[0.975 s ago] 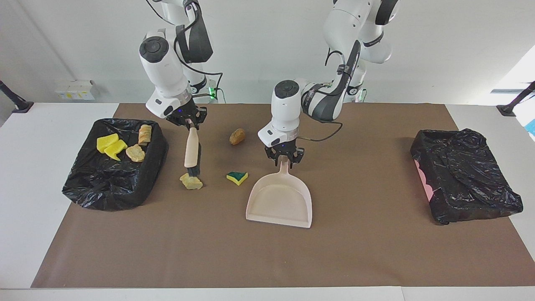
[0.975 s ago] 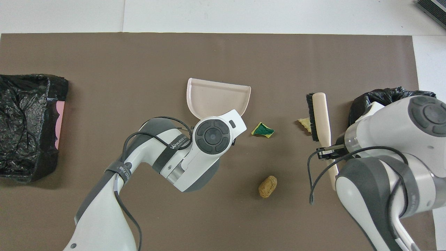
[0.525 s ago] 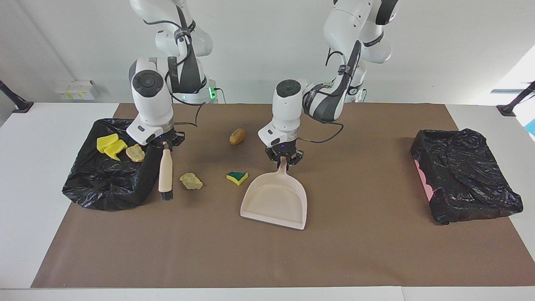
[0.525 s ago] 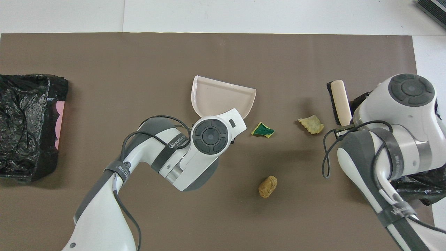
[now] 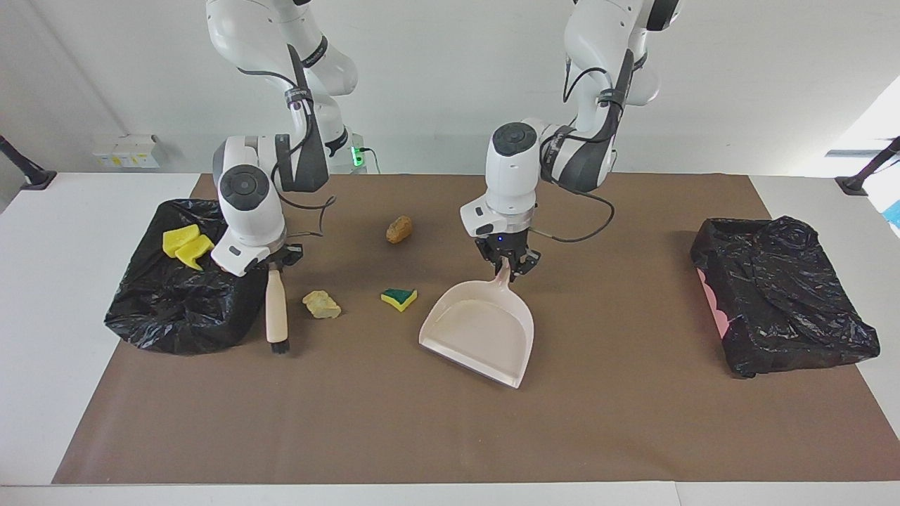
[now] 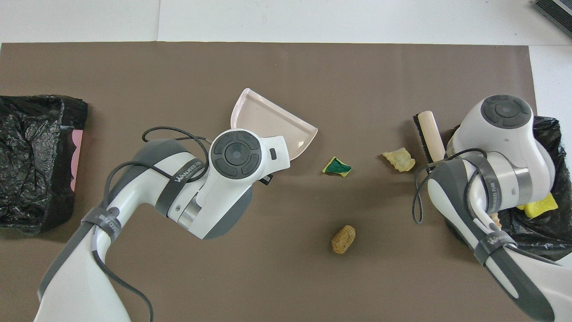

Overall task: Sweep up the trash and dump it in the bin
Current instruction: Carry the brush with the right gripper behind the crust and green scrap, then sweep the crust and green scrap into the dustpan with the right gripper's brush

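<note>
End effectors (image 5: pixel 508 268) (image 5: pixel 275 261) down, clamping dustpan (image 5: pixel 482 333), brush (image 5: pixel 276 307).

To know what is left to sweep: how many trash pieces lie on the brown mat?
3: a pale tan chunk beside the wooden-handled brush, a green-and-yellow sponge piece beside the pink plastic dustpan, a brown bread-like lump nearer the robots. None seems hidden.

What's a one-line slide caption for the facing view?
Right gripper holds brush beside tan scrap; left gripper holds dustpan.
</note>
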Motion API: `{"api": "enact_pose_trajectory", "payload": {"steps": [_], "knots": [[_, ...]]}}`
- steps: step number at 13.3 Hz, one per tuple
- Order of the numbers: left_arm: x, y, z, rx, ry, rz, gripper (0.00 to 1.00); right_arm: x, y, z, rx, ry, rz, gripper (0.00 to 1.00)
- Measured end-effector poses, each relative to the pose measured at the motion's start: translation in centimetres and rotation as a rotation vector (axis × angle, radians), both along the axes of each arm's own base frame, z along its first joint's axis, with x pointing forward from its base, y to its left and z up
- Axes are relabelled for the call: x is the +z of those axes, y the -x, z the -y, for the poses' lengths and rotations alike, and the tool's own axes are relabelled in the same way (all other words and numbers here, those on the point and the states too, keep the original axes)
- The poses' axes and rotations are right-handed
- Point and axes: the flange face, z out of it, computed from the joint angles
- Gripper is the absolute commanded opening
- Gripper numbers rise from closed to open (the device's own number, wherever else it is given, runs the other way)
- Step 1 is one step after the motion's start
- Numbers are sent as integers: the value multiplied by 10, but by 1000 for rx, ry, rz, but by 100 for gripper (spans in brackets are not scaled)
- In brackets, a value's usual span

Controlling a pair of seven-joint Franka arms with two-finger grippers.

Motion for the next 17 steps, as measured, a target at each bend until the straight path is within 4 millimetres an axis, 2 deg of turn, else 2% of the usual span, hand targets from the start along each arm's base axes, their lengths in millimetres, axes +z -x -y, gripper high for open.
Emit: {"api": "enact_pose_trajectory", "payload": {"steps": [2,4,7,9,12,16,17], "knots": [[6,2,-12,-112,-37,-46,5,-6,4,-18,5,-31,-18,0],[8,-3,-28,-251,-62,-87,0,-11,11,-50,11,-51,-29,0],[3,-1,-41,-419,-81,-135,0,-13,23,-109,-22,-99,-35,0],[-8,13,-41,-466,-90,-163,0,-13,34,-148,-25,-98,-32,0],[-23,32,-27,-514,-76,-134,0,-13,54,-208,-64,-104,-20,0],[-33,45,-15,-553,-74,-118,0,-8,75,-263,-67,-206,-26,0],[-35,46,-16,-554,-74,-115,0,-6,78,-272,-102,-258,-45,0]]}}
